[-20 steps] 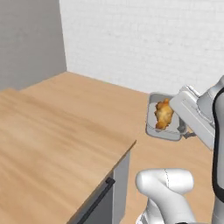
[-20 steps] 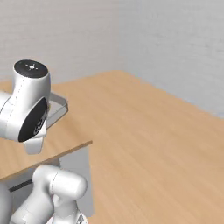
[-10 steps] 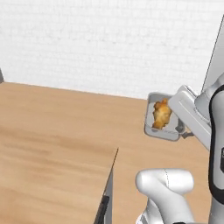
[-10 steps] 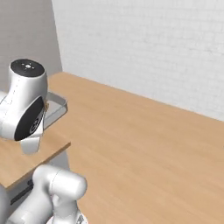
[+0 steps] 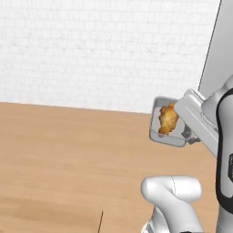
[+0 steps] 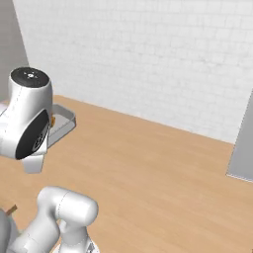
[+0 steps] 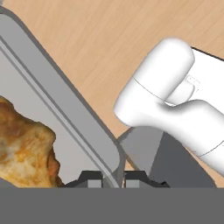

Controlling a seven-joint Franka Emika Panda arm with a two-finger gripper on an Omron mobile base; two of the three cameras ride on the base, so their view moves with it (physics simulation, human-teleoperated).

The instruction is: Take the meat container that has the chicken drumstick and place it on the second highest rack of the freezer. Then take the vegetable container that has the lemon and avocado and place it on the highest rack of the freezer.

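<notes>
I count one meat container (image 5: pixel 169 136), and in it one chicken drumstick (image 5: pixel 167 119). I see two fingers (image 7: pixel 91 180) at its rim, one white arm, and one grey panel (image 6: pixel 243 148) at the right.

White brick wall (image 5: pixel 91 50), wooden floor (image 6: pixel 158 178)

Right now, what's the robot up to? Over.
Gripper shut on container rim. Chicken drumstick inside, carried above the wooden floor. Nothing in the way.
</notes>
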